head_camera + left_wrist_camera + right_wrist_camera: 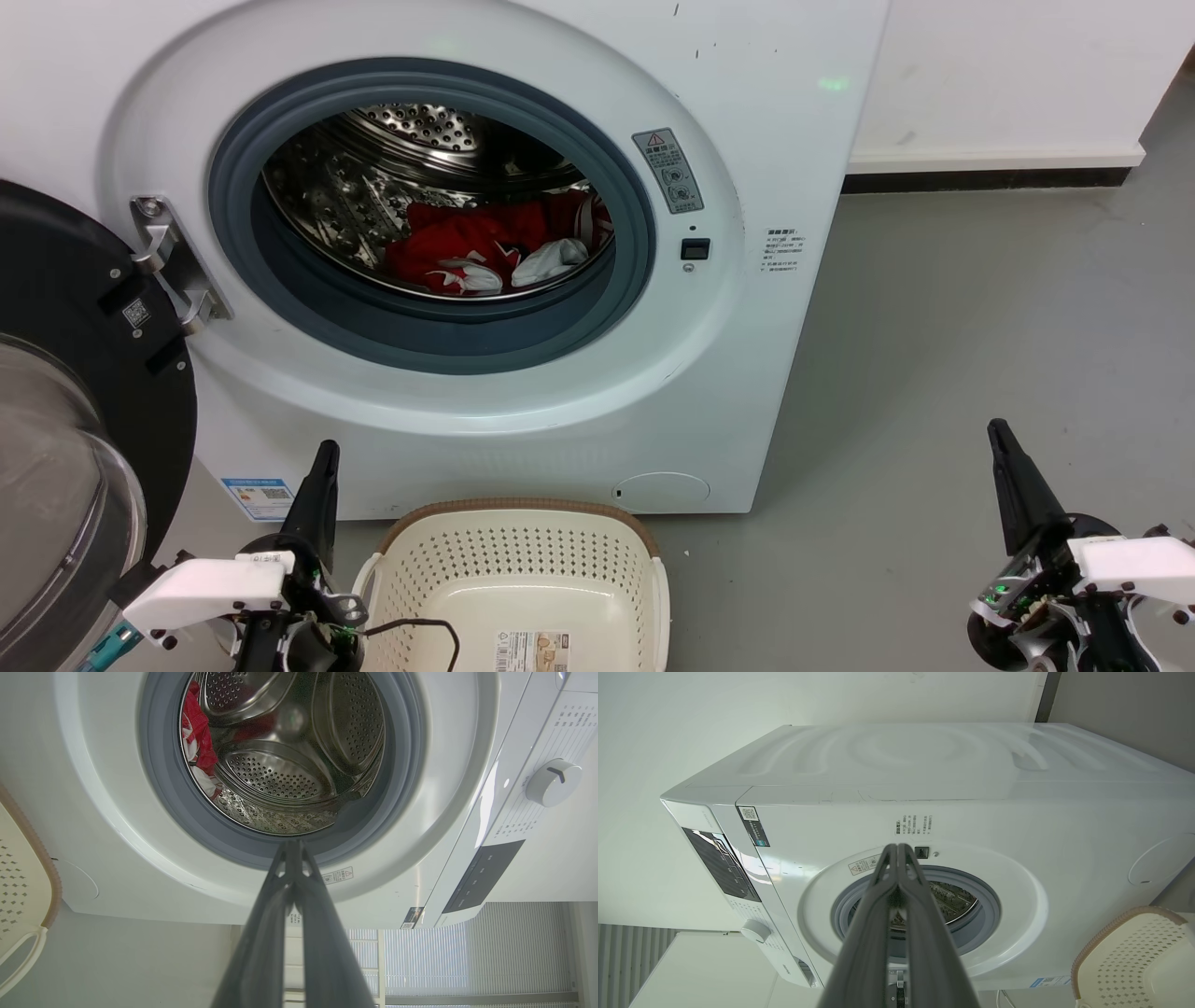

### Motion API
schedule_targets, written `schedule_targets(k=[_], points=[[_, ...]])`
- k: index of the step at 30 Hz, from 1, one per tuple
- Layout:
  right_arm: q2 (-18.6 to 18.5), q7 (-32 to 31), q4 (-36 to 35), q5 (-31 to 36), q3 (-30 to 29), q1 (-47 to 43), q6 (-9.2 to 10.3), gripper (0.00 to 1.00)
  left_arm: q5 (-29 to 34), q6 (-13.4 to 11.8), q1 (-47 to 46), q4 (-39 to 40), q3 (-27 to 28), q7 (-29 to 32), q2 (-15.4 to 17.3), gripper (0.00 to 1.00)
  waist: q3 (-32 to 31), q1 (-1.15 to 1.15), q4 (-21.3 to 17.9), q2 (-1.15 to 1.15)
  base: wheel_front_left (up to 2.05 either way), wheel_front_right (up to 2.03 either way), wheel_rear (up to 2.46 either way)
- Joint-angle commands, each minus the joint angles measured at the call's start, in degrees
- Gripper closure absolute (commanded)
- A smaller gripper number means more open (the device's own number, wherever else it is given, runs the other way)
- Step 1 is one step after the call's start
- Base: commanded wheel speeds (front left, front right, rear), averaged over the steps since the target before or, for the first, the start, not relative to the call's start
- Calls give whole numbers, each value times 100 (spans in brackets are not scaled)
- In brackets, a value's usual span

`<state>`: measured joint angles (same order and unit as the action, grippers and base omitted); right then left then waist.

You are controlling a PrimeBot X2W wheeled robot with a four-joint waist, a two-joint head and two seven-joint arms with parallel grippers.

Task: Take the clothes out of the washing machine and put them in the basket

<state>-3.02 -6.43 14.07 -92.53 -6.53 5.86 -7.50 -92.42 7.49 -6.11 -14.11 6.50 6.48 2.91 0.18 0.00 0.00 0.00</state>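
Mostly unreadable — warning sticker [667, 170] on the washing machine [794, 140], label [532, 651] in the basket [523, 506] — left and right jaws closed, empty.

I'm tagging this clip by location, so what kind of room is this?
Probably a laundry corner indoors: a white front-loading washing machine with red clothes inside, a cream basket on the grey floor before it, and a bare white wall.

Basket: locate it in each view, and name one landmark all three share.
Head view: basket at bottom centre, in front of the washer.
Left wrist view: basket at the left edge, cut off.
Right wrist view: basket in the lower right corner.
Shared landmark: the grey porthole seal.
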Motion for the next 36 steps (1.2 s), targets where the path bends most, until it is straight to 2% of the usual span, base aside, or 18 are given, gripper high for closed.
schedule_targets(k=[1,36], points=[[23,-12,8,27,3,80,2,100,3,12,-29,8,15,25,-12,100,0,0,0,0,0,0,0],[23,-11,8,27,3,81,2,100,3,12,-29,8,15,25,-12,100,0,0,0,0,0,0,0]])
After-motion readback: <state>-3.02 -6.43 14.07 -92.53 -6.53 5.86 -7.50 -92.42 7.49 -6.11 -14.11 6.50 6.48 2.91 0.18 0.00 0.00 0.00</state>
